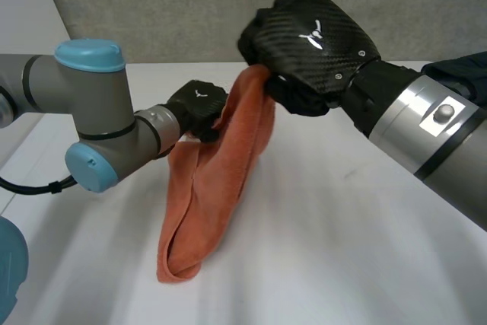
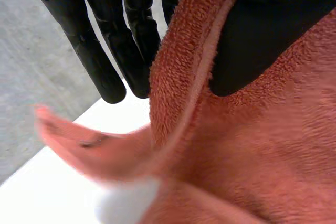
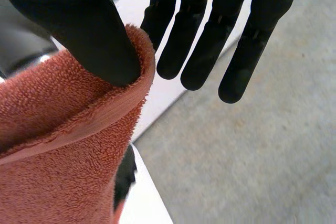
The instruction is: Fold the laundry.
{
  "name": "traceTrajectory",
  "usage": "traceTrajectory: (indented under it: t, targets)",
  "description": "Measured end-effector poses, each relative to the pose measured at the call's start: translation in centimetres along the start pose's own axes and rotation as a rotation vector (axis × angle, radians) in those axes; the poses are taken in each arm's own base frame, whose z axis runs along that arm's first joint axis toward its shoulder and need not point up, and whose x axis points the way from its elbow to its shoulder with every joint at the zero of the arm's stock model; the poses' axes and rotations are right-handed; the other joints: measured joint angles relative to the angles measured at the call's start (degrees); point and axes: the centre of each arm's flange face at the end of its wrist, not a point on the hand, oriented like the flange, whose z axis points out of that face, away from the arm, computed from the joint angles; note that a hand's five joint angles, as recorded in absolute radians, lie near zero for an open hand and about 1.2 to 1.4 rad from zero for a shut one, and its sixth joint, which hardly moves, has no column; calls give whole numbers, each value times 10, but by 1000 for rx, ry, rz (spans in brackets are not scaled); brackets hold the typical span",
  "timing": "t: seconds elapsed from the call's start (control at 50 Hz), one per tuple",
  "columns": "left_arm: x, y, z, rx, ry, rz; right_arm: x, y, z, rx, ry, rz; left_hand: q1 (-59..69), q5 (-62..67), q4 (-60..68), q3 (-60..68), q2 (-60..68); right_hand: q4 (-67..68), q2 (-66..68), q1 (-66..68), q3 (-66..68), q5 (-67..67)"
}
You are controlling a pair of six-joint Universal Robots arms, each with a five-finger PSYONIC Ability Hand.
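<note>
**Orange towel (image 1: pixel 221 180) dangling between hands**

Long axis is running downward, lower fold reaching the white table (image 1: pixel 342 249). Left hand (image 1: pixel 199 104) is pinching the top edge under its thumb; right hand (image 1: pixel 312 36), higher and just beside, is clamping the same edge likewise.

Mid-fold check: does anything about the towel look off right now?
Yes. The orange towel is not spread out. It hangs bunched in a narrow loop from the left hand and right hand, and its low end sags to the table. Both hands pinch its top edge close together.
</note>
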Motion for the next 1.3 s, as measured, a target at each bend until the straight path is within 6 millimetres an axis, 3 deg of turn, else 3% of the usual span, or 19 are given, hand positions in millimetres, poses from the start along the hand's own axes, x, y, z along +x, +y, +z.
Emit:
traceTrajectory:
  t: [0.12, 0.24, 0.32, 0.38, 0.44, 0.46, 0.5, 0.6, 0.66, 0.74, 0.78, 0.8, 0.82, 0.84, 0.92, 0.98, 1.06, 1.18, 1.3]
  targets:
    - [-30, -23, 2, 112, -216, 77, 23, 43, 14, -104, 82, 13, 0, 8, 30, 27, 27, 0, 0, 0, 0, 0]
    - [-73, -82, -11, 389, -432, 133, 62, 72, 45, -156, 269, -50, 0, 8, 30, 29, 28, 1, 3, 0, 1, 0]
    - [-93, -132, -32, 608, -528, 174, 91, 64, 71, -105, 439, -107, 0, 8, 30, 29, 29, 1, 5, 0, 1, 0]
    - [-99, -156, -49, 702, -568, 188, 103, 47, 84, -30, 519, -137, 0, 8, 30, 29, 29, 1, 5, 0, 1, 0]
    - [-100, -164, -58, 732, -584, 190, 106, 40, 87, -3, 538, -145, 0, 8, 30, 29, 29, 1, 5, 0, 1, 0]
    - [-101, -171, -72, 752, -603, 187, 108, 23, 93, 69, 570, -163, 0, 8, 30, 29, 29, 1, 5, 0, 1, 0]
    - [-100, -170, -79, 745, -609, 182, 106, 16, 95, 101, 576, -169, 0, 8, 30, 29, 29, 1, 5, 0, 1, 0]
    - [-86, -138, -86, 640, -568, 160, 88, 23, 91, 87, 537, -164, 0, 8, 31, 30, 29, 1, 5, 0, 1, 3]
    - [-71, -97, -82, 520, -508, 136, 70, 45, 83, 15, 490, -152, 0, 8, 31, 30, 29, 1, 5, 0, 1, 3]
    - [-50, -26, -74, 331, -429, 98, 37, 94, 62, -149, 401, -135, 0, 8, 30, 31, 28, 1, 5, 0, 1, 3]
    - [-44, -4, -72, 273, -409, 87, 31, 103, 58, -179, 384, -134, -3, 8, 21, 24, 19, 1, 5, 0, 1, 3]
    - [-39, 19, -69, 212, -391, 77, 16, 125, 46, -257, 342, -135, -9, 4, 2, 4, 0, 1, 5, 0, 1, 3]
    - [-39, 19, -69, 212, -391, 77, 16, 125, 46, -257, 342, -135, -9, 4, 2, 4, 0, 1, 5, 0, 1, 3]
    - [-33, 46, -66, 142, -373, 69, 4, 141, 35, -320, 309, -139, -70, -35, -50, -45, -54, 1, 5, 0, 1, 3]
    - [-28, 86, -59, 32, -354, 75, -11, 165, 19, -417, 261, -148, -165, -119, -131, -124, -130, 1, 5, 0, 1, 3]
    - [-30, 102, -56, -14, -359, 91, -16, 173, 11, -459, 244, -146, -200, -160, -170, -162, -171, 1, 5, 0, 1, 3]
    - [-41, 114, -54, -63, -394, 109, -18, 176, 5, -493, 235, -118, -357, -323, -330, -321, -329, 1, 5, 0, 1, 3]
    - [-52, 108, -60, -87, -457, 112, -18, 170, 1, -492, 246, -73, -394, -376, -381, -367, -376, 1, 5, 0, 1, 3]
    - [-57, 95, -80, -121, -522, 110, -18, 168, -2, -508, 253, -45, -389, -367, -374, -364, -371, 1, 5, 0, 1, 3]
